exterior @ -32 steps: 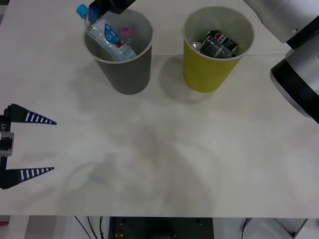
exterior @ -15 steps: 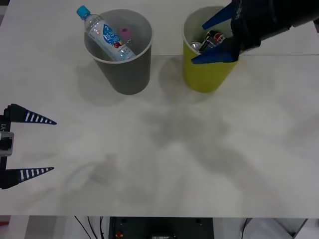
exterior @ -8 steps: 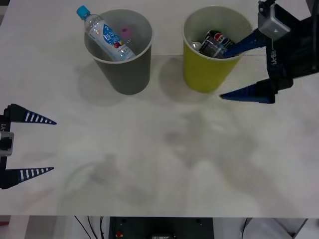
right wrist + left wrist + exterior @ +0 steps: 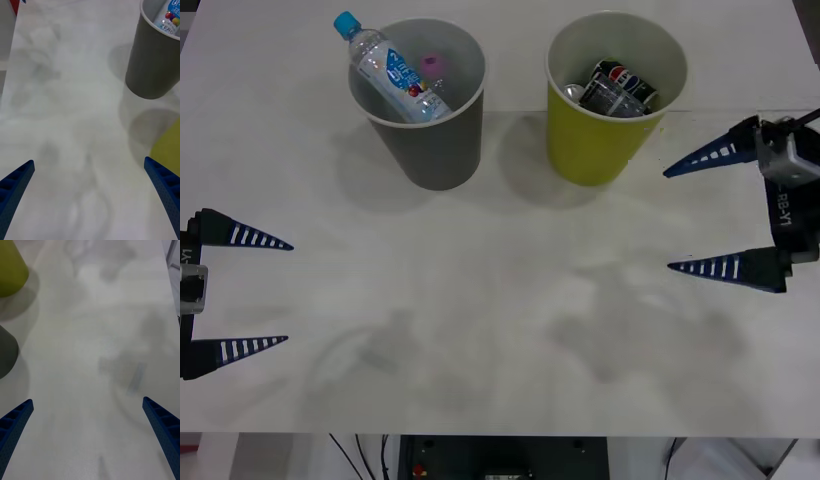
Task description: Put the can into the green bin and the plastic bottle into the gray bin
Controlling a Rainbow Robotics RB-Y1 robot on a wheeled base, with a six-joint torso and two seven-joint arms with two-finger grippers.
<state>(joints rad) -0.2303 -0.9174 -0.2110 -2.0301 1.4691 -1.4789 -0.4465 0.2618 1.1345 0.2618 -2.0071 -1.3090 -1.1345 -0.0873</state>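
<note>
Two bins on the tabletop: one gray bin (image 4: 428, 110), one green bin (image 4: 605, 120). Two bottles in the gray: one plastic bottle (image 4: 385, 66), one pink-capped bottle (image 4: 430, 68). Cans (image 4: 620, 86) in the green, at least two. Two grippers.

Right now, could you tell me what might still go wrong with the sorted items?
The plastic bottle leans in the gray bin with its cap past the rim, so a knock could tip it out. The open right gripper sits close to the green bin and could nudge it.

Left gripper (image 4: 265, 293), right gripper (image 4: 690, 217) agape
</note>
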